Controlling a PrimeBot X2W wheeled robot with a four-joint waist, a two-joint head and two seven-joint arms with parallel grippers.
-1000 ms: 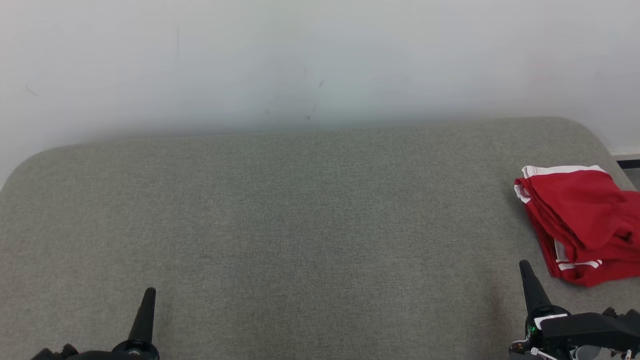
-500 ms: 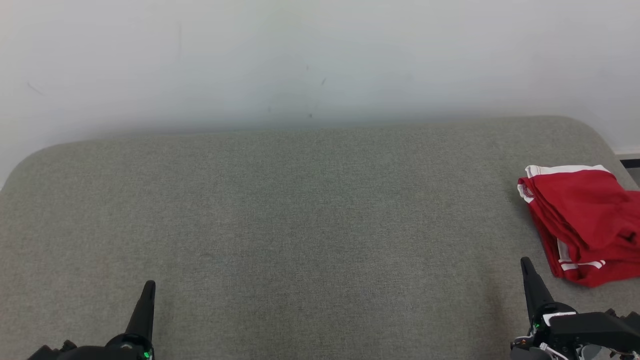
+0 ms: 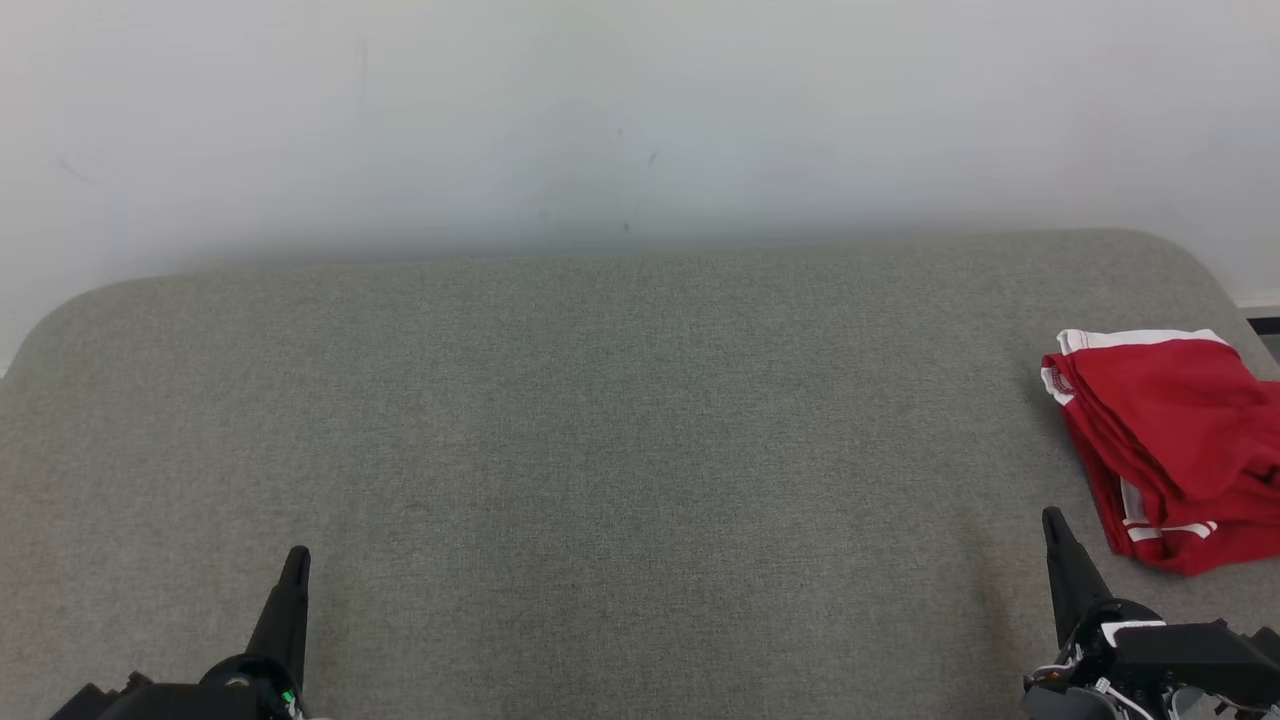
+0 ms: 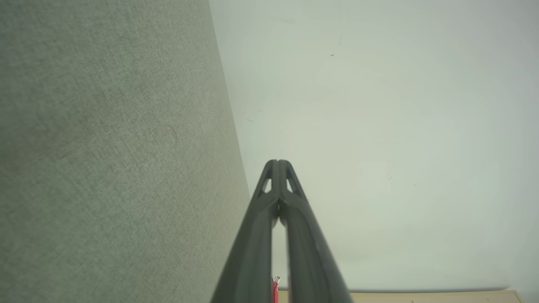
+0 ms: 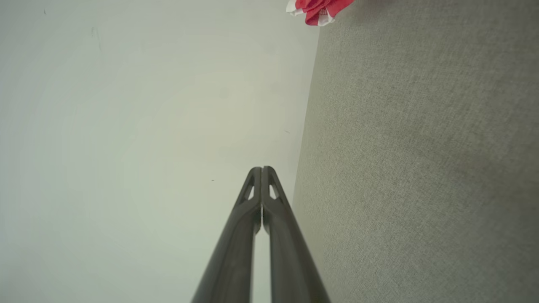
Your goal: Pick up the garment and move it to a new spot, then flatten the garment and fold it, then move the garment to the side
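Garment (image 3: 1170,440) lies folded on grey fabric surface (image 3: 600,450).

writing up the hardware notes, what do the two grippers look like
Both the left gripper and right gripper have long, dark, matte fingers tapering to narrow tips, with small triangular cut-outs near the ends. The left base carries a green light; the right base shows a white patch and thin pale cables.

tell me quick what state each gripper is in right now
Left gripper: closed, holding nothing.
Right gripper: closed, holding nothing; the red garment lies apart from it.
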